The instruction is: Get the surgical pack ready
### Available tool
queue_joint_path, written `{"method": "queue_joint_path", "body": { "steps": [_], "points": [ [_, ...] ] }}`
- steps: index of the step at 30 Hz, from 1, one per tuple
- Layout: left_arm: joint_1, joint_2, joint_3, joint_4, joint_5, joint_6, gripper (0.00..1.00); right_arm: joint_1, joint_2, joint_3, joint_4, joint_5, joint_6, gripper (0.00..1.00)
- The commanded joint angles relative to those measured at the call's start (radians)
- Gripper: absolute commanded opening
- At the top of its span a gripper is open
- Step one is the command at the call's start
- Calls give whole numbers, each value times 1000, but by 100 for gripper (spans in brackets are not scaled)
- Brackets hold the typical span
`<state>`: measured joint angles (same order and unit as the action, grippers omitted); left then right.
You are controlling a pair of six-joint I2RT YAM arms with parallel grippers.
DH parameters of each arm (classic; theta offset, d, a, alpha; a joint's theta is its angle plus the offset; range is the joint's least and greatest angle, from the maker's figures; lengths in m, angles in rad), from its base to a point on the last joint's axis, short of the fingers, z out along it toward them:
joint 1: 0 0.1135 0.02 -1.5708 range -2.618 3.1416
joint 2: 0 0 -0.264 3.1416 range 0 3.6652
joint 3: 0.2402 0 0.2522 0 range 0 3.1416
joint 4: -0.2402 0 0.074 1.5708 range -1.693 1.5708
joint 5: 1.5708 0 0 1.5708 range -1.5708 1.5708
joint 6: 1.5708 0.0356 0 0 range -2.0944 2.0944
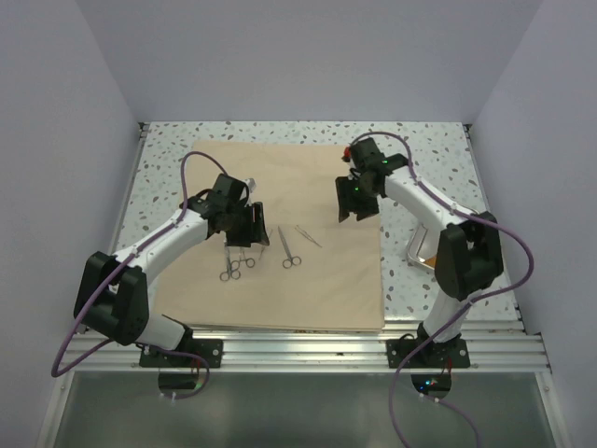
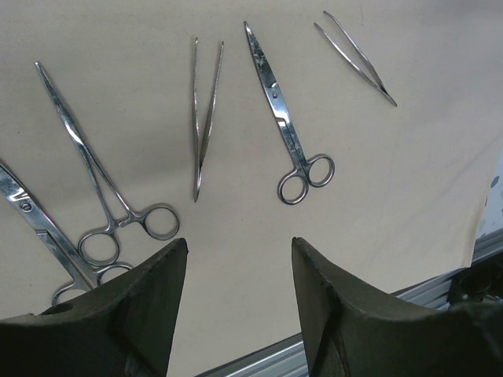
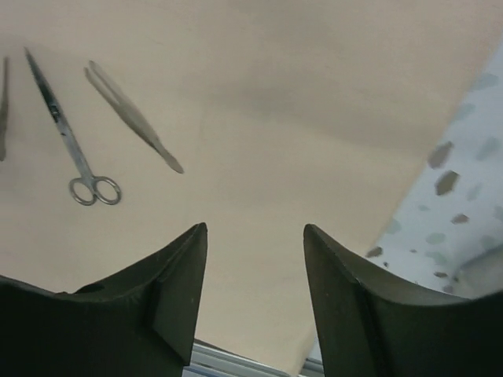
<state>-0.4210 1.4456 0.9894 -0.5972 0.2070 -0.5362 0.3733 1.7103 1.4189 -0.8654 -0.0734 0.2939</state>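
Observation:
The surgical pack, a large tan sheet (image 1: 308, 289), lies flat on the table. Several steel instruments lie on it in a row: ring-handled forceps (image 2: 94, 173), tweezers (image 2: 203, 118), scissors (image 2: 287, 118) and a second pair of tweezers (image 2: 357, 59). My left gripper (image 1: 244, 229) hovers open and empty just above the left instruments; in its wrist view (image 2: 240, 251) only bare sheet lies between the fingers. My right gripper (image 1: 357, 207) is open and empty above the sheet's right part (image 3: 255, 232), with scissors (image 3: 67, 129) and tweezers (image 3: 130, 114) to its left.
A shiny metal tray (image 1: 418, 250) sits on the speckled table (image 1: 168, 149) to the right of the sheet, partly hidden by the right arm. White walls close in the left, far and right sides. An aluminium rail (image 1: 308, 350) runs along the near edge.

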Motion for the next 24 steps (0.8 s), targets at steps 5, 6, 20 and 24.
{"method": "queue_joint_path", "body": {
  "steps": [5,6,20,24],
  "points": [
    [5,-11,-17,2,-21,-15,59,222,254,270,25,-33,-67,50],
    [5,-13,-17,-3,-24,-15,59,237,282,290,19,-11,-74,50],
    [5,-54,-34,-49,-46,10,59,362,497,419,-17,109,-139,54],
    [5,-53,-34,-46,-43,13,59,363,512,434,-29,113,-136,53]
  ]
}}
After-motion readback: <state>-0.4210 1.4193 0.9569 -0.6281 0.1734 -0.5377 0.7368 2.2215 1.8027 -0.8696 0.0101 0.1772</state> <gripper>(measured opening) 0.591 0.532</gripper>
